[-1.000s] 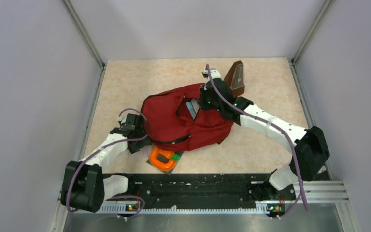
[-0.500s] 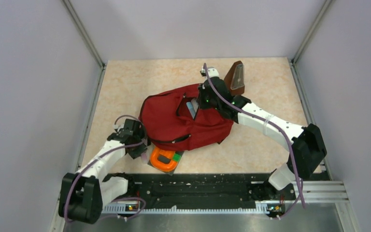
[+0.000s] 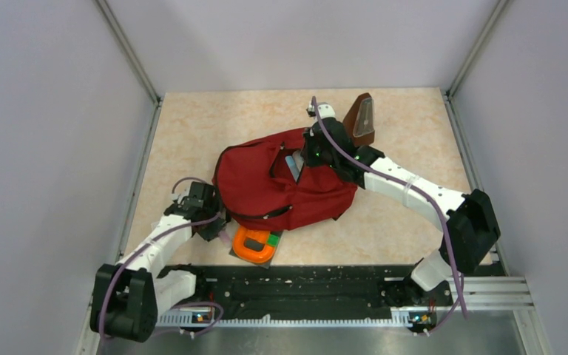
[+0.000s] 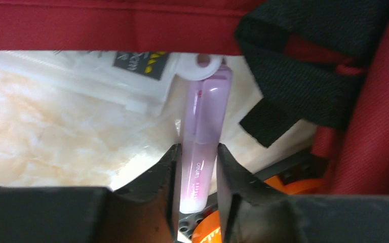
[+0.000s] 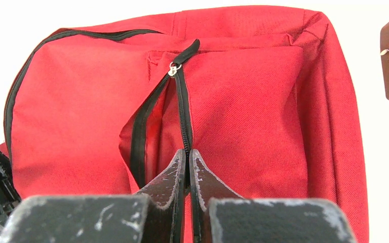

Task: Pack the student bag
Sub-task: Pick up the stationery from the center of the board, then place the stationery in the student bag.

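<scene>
1. Your left gripper pinches a lilac highlighter near its tail. The long free end could swivel, or snag the black strap just right of the fingers.
2. Your right gripper has its jaws pressed together on the zipper edge of the student bag, which spreads out ahead of it. The bite looks thin, and if the fabric slips the pocket mouth may sag shut.
3. The highlighter's print seems to read "deli". The label on the clear pouch beyond your left fingertips is unreadable.

White arm links, black joints, purple cables; black fingers scuffed, perhaps chipped.
</scene>
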Tool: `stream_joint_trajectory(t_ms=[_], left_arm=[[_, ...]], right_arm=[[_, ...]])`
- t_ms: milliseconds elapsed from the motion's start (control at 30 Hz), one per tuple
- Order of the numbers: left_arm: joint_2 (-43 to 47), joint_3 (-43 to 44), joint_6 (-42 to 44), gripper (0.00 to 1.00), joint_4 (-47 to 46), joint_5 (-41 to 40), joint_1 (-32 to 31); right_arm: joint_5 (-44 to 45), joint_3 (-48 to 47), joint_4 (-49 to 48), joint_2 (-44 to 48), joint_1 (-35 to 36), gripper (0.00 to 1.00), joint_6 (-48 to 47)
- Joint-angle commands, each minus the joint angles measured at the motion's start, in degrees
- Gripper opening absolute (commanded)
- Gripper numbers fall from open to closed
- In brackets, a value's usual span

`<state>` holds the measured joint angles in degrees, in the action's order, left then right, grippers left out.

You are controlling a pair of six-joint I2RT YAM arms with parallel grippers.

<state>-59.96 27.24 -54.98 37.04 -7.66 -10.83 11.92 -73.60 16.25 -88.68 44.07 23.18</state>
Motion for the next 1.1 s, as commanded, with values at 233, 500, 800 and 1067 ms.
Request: stream_joint_trajectory(t_ms=[233,500,800,1067], left_arm=[[10.43,2.17,0.84,0.14,5.30,-7.66,0.28],[26.57,14.35,13.91,0.14,11.44,-21.41,0.31],[9.62,30.65,24.20,0.08,-1.69,2.55,-2.37],[-9.48,41.82,13.27,0.08,-10.69,16.14,-11.62]], right_arm=[[2.90,2.14,-2.48,7.14,-0.57,0.00,1.19],[2.41,1.96,-2.45,7.15,-0.57,0.00,1.28],[2.58,0.27,-2.94,7.04,-0.57,0.00,0.56],[3.82,-0.19,-2.29,7.40,-0.52,0.00,0.34]])
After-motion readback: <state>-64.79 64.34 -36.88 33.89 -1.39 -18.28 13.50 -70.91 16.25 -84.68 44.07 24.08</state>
